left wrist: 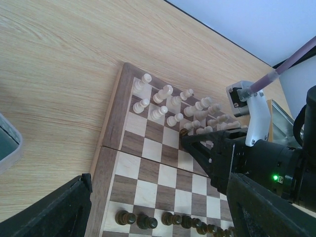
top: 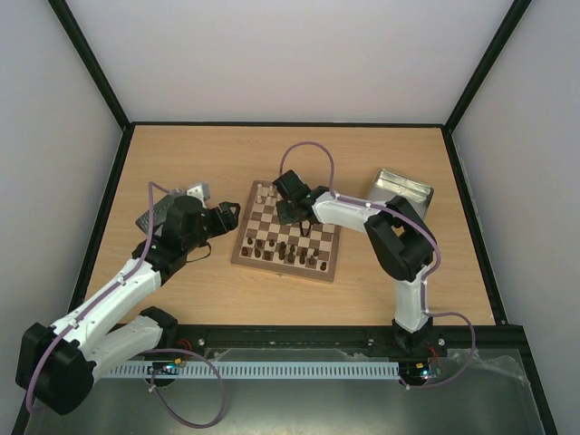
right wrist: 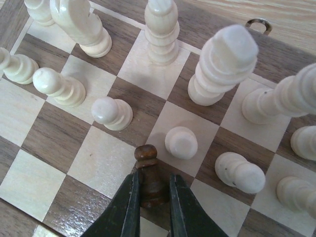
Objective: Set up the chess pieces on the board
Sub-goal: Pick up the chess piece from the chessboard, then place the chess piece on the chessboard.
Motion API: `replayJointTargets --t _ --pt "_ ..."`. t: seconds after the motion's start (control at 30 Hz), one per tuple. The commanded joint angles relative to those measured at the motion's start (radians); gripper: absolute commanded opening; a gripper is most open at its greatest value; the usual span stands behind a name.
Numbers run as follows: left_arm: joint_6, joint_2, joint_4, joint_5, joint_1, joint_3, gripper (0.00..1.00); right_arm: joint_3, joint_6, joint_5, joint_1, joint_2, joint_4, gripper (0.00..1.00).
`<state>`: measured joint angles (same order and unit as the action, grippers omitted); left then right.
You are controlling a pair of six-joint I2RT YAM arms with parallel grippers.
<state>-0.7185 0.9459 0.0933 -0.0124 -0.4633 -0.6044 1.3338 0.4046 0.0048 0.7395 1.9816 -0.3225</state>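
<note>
The board [top: 272,223] lies mid-table. Cream chess pieces [top: 265,193] crowd its far rows, and dark ones [top: 290,252] stand along the near side. My right gripper [right wrist: 152,174] is low over the board among the cream pieces [right wrist: 111,112], shut on a dark pawn [right wrist: 146,154] that stands on a dark square, one finger against each side of its body. In the left wrist view that gripper's black fingers [left wrist: 197,148] reach down beside the cream rows [left wrist: 163,94], with a line of dark pieces [left wrist: 148,220] nearer. My left gripper [top: 227,217] hovers open at the board's left edge, holding nothing.
A silver tin [top: 401,190] sits right of the board, behind the right arm's elbow. A dark tray [top: 154,216] lies left of the board, behind the left arm. Black rails edge the table.
</note>
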Motion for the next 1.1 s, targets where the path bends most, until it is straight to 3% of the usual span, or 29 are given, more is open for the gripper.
replayJointTargets --t 0.0,0.3,0.67,0.83,0.93,1.07 --pt "-0.010 -0.001 -0.028 -0.033 0.009 0.006 0.77 -0.061 -0.041 -0.019 -0.002 -0.053 0.000 0.04" --pt "-0.035 0.010 -0.080 -0.195 0.017 -0.002 0.78 -0.256 -0.120 -0.153 -0.003 -0.265 0.140 0.04" --pt "-0.105 0.113 -0.293 -0.603 0.025 -0.026 0.78 -0.410 -0.240 -0.392 -0.007 -0.530 0.319 0.03" --pt "-0.148 0.214 -0.315 -0.744 0.025 -0.066 0.65 -0.481 -0.266 -0.516 -0.006 -0.625 0.389 0.04" --pt "-0.164 0.248 -0.321 -0.759 0.025 -0.072 0.58 -0.489 -0.267 -0.549 -0.008 -0.636 0.390 0.04" --pt "-0.205 0.259 -0.380 -0.787 0.023 -0.065 0.56 -0.489 -0.271 -0.588 -0.009 -0.632 0.383 0.05"
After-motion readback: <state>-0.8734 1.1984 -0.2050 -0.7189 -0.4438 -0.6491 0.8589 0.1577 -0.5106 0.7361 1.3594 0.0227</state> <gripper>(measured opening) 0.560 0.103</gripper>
